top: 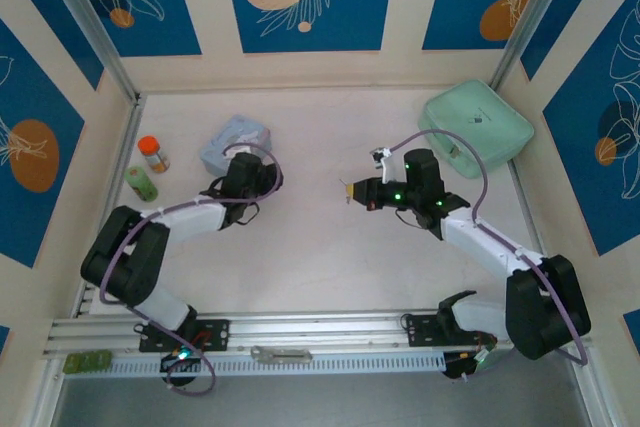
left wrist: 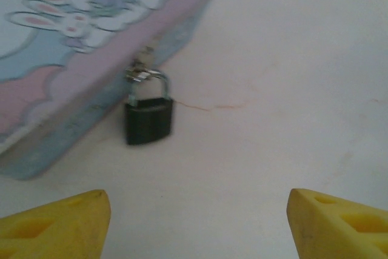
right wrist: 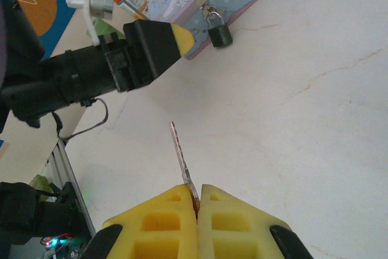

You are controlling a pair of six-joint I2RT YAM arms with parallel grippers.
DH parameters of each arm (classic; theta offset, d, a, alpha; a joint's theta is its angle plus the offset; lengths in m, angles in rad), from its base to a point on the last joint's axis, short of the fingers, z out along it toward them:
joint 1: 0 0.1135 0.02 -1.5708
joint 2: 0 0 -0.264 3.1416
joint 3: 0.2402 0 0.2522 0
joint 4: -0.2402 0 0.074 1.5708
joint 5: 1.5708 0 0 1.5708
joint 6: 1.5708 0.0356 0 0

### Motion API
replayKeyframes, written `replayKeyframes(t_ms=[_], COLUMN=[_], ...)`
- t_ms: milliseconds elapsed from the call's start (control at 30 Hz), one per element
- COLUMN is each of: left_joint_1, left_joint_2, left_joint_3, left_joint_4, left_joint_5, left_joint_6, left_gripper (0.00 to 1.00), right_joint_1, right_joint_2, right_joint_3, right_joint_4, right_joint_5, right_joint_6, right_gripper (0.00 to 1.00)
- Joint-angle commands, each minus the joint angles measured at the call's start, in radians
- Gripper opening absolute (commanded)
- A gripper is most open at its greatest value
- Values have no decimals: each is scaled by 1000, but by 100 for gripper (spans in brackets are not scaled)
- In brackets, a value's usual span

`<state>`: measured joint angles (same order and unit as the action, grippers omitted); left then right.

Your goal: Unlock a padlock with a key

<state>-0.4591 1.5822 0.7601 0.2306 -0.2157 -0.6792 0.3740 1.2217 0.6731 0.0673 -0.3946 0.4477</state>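
Padlock [left wrist: 148, 119] hangs by its shackle from the hasp of the bunny-print tin [left wrist: 66, 47], dark body low against the tin's side wall, down by the table [left wrist: 273, 89]. Left gripper [left wrist: 197, 225] is near it and released: yellow pads [left wrist: 57, 225] wide apart, nothing between them. Padlock sits ahead of it, slightly left of centre. Key [right wrist: 180, 159] is clenched in the right gripper [right wrist: 197, 201], blade sticking out forward, aimed roughly at the padlock but well apart from it. Right gripper is mid-table, facing the left one. Mint case [top: 475, 127] far right. Orange-capped bottle [top: 152, 152] and green bottle [top: 142, 183] left of the tin.
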Motion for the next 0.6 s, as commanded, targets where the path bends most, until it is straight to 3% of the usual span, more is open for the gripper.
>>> replayKeyframes(t_ms=[0,367,567], left_joint_1=[60,148,173], left_joint_2=[75,216,295], left_joint_3=[-10,48,68], left_joint_4=[112,256,404], left_joint_5=[67,152,260], left_joint_6=[3,27,95], left_gripper=[73,72,70], right_joint_1=[12,21,24], right_joint_2=[11,15,36], right_joint_3=[31,38,47], right_joint_4=[-29,-50,-49], right_joint_5=[11,32,33], right_joint_6=[-27,-49,-56], right_gripper=[0,0,0])
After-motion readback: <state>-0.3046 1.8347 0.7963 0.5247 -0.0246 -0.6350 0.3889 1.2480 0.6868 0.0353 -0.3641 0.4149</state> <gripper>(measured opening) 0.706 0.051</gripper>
